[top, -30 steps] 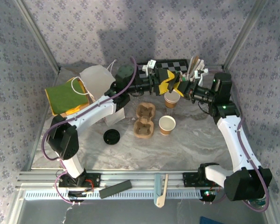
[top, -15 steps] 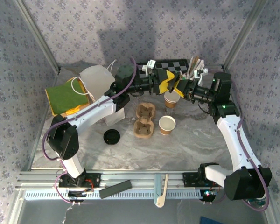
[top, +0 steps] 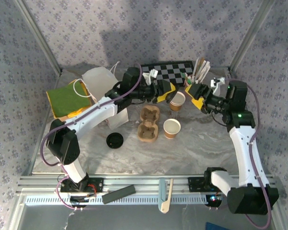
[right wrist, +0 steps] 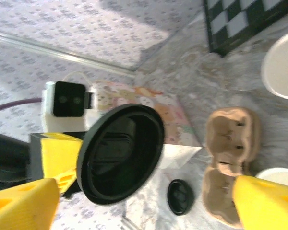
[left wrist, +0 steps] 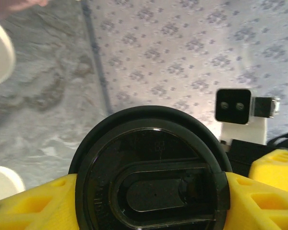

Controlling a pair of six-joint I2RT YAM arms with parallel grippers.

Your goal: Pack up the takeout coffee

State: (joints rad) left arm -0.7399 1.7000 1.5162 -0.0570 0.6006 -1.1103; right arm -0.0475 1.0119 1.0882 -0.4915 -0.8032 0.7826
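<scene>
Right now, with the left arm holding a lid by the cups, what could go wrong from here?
1. The left jaws pinch the black lid only at its rim, and the right jaws stand open, away from it. The lid could slip or spring out.
2. The open cup beside the lid stands free on the table with nothing holding it. Pressing the lid on one-handed could tip the cup or shove it toward the cup tray.

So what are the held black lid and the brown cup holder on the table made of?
The black lid looks like thin moulded plastic: glossy, with reflections and a crisp raised rim. The brown cup holder looks like pressed paper pulp: matte, tan, with softly rounded hollows.
</scene>
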